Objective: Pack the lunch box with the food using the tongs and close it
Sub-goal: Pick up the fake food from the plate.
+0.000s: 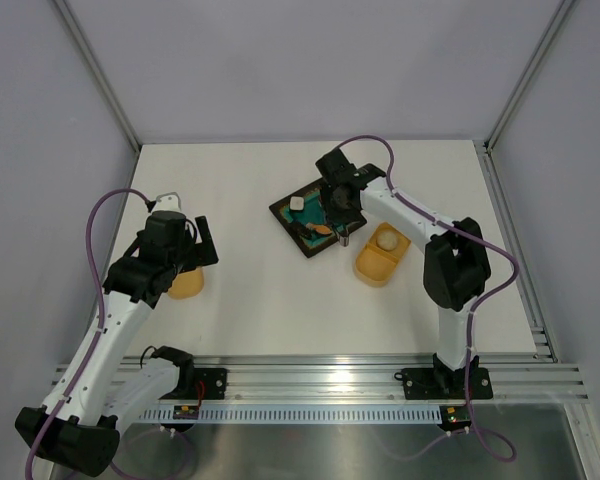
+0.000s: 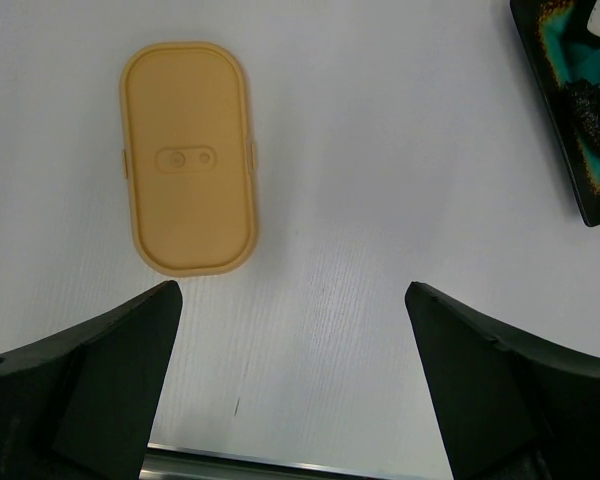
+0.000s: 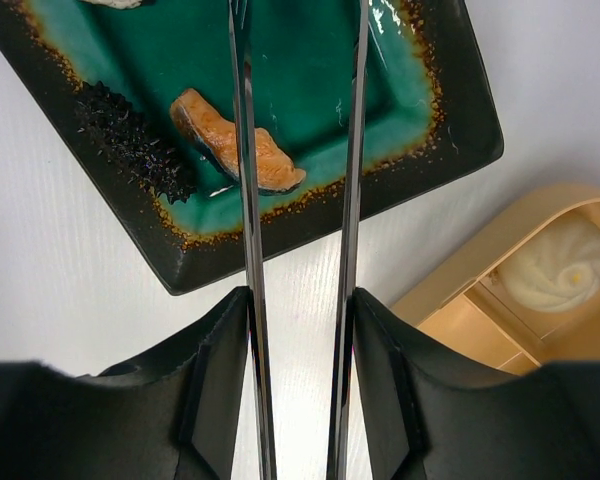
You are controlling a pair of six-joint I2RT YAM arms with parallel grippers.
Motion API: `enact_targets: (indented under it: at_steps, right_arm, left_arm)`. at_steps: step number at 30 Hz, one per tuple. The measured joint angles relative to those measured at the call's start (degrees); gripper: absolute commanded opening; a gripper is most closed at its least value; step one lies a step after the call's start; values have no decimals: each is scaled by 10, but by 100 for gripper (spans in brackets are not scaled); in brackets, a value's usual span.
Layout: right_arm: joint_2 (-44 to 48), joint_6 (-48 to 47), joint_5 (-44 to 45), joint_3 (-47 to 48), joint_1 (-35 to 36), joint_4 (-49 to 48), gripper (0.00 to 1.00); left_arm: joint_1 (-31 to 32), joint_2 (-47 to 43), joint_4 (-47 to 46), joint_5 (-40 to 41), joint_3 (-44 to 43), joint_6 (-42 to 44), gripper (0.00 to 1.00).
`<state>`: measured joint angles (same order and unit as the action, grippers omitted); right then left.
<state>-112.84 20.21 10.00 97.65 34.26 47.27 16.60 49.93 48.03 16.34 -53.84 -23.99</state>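
While the right tool (image 3: 300, 320) grips the tongs (image 3: 354, 150), their tips lie off-view.

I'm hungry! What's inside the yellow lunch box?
One white bun sits in one half of the lunch box. The other half looks empty, though the right pincer covers its corner.

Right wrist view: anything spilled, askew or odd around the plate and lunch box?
Nothing stands out. The salmon slice and dark spiky piece lie on the teal plate, the white bun sits inside one compartment of the lunch box, and the tongs run straight through the right gripper.
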Motion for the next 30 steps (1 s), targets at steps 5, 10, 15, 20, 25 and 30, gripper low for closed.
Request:
enact_targets:
  at_steps: [5, 10, 15, 20, 25, 30]
  right_arm:
    - [-7, -5, 5, 12, 0, 5, 51]
    - [-9, -9, 4, 14, -1, 4, 44]
    - [-9, -9, 4, 14, -1, 3, 32]
    - [-9, -10, 3, 14, -1, 3, 17]
    - [-1, -7, -5, 10, -1, 3, 8]
    - [63, 2, -3, -26, -1, 6, 8]
  left_arm:
    - [0, 0, 3, 0, 0, 0, 99]
    - [0, -4, 6, 0, 0, 0, 99]
    - [0, -5, 8, 0, 0, 0, 99]
    - [0, -5, 10, 0, 0, 0, 99]
    - [0, -5, 13, 0, 0, 0, 99]
    - [0, -5, 13, 0, 0, 0, 99]
